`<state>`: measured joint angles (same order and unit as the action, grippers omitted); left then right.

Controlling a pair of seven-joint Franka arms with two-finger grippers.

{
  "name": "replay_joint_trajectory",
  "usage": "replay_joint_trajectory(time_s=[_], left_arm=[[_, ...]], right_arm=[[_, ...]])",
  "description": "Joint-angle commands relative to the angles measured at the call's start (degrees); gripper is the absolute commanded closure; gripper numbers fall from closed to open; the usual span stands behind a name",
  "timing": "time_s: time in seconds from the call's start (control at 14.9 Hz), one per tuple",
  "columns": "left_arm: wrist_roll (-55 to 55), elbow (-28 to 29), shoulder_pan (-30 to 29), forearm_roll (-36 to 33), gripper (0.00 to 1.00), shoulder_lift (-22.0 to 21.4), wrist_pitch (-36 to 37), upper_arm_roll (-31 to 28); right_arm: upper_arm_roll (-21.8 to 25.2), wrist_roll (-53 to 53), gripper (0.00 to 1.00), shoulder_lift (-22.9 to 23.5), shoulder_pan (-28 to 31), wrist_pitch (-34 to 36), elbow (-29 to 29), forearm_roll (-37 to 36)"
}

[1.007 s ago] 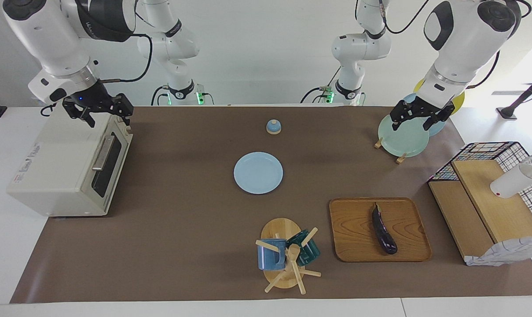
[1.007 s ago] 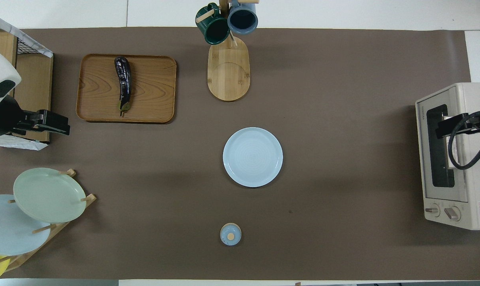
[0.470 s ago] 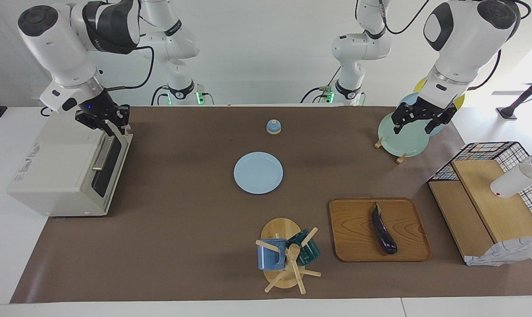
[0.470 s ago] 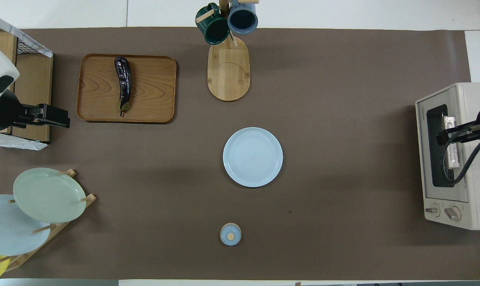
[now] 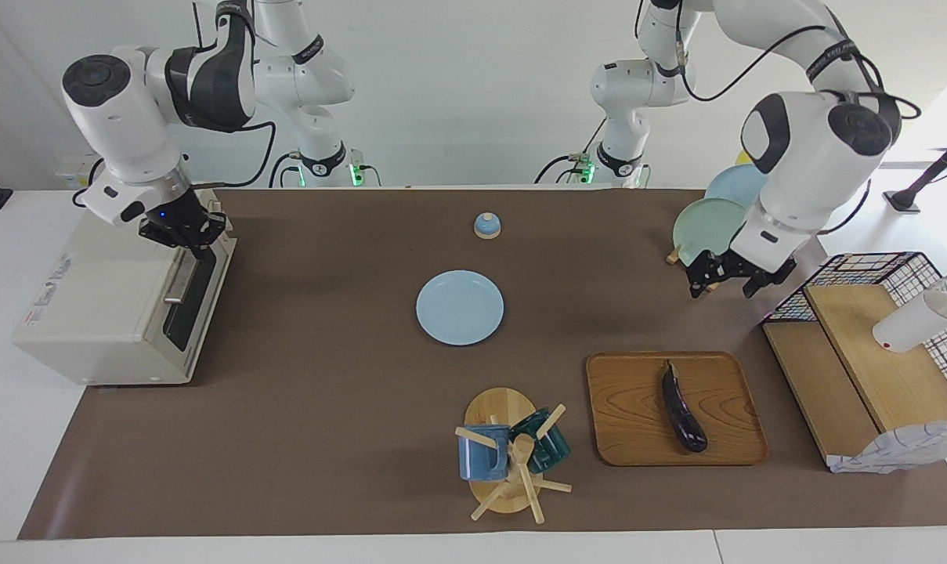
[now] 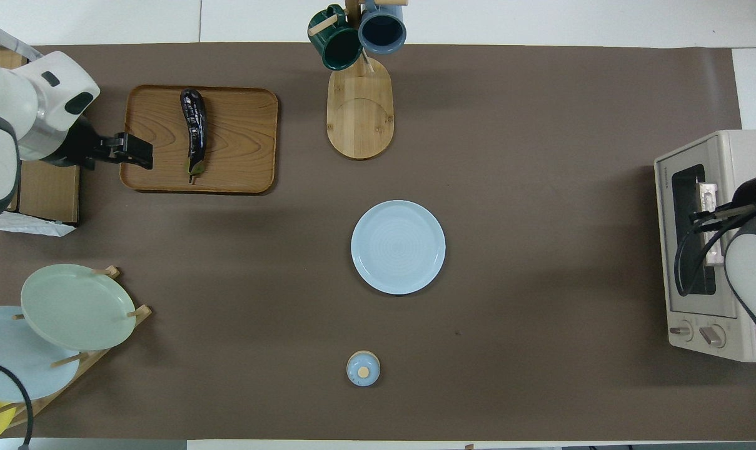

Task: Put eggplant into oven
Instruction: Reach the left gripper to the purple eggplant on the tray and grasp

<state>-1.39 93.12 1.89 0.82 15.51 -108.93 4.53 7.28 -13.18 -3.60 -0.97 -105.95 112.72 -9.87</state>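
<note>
You see the eggplant lying alone on the wooden tray, which sits toward the left arm's end of the table and farther from the robots than the plate rack. Its long axis runs roughly from near to far relative to the robots, slightly slanted; the small stem cap points toward the robots and the rounded thick end points away from them. The oven stands at the right arm's end of the table with its dark glass door closed; its interior cannot be made out through the glass. The light blue plate at the table's centre holds nothing. The plate rack holds a pale green plate, a light blue one and a yellow one on edge. The mug tree carries a blue mug and a dark green mug. The wire basket at the left arm's end stands beside a wooden shelf that bears a white bottle lying tilted. A small blue bell stands nearer to the robots than the central plate. Note that the right gripper is at the top edge of the oven door with its fingertips closed together on the bar handle. The left gripper hangs with its jaws spread wide and gripping nothing, over the edge of the tray.
</note>
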Motion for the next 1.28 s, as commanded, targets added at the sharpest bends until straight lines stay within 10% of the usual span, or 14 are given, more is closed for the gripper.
replay_joint_trajectory(time_s=[0.0,0.27,1.21], left_arm=[[-0.02,-8.02,0.04,0.33,0.00,10.30,-3.38,0.74],[1.12,-19.03,1.18,-0.11,0.00,23.06,-7.23,0.75],[3.41,-11.92,2.85,-0.38,0.00,22.90,-17.98,0.75]], right_arm=[[-0.43,1.58,1.00,0.43,1.40,-1.27,0.92,-1.47],[-0.43,2.11,1.00,0.43,2.46,-1.71,1.97,-2.87],[-0.69,8.70,1.00,1.75,-0.70,-11.10,9.17,-2.18]])
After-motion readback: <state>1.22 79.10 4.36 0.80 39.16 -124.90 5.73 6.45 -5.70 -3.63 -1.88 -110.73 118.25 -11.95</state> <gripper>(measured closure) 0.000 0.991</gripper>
